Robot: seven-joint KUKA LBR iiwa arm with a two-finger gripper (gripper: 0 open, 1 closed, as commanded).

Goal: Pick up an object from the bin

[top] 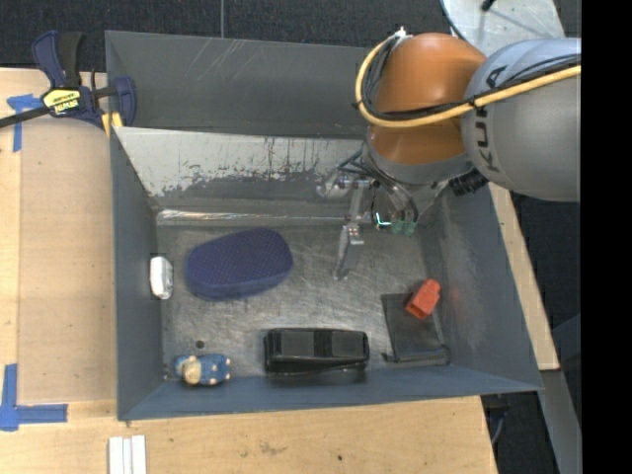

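Observation:
My gripper [343,268] hangs in the bin's back middle, below the orange cover, its tip low over bare floor. A dark blue oval pouch [239,263] lies to its left, a short gap away. A small red piece [424,299] rests on a dark grey flat block [413,332] to the gripper's lower right. A black elongated case [316,351] lies against the front wall, below the gripper. Nothing is seen in the gripper.
A small white object [161,276] sits by the left wall. A little blue and yellow toy [203,368] lies in the front left corner. Bare floor surrounds the gripper tip between the pouch and the block.

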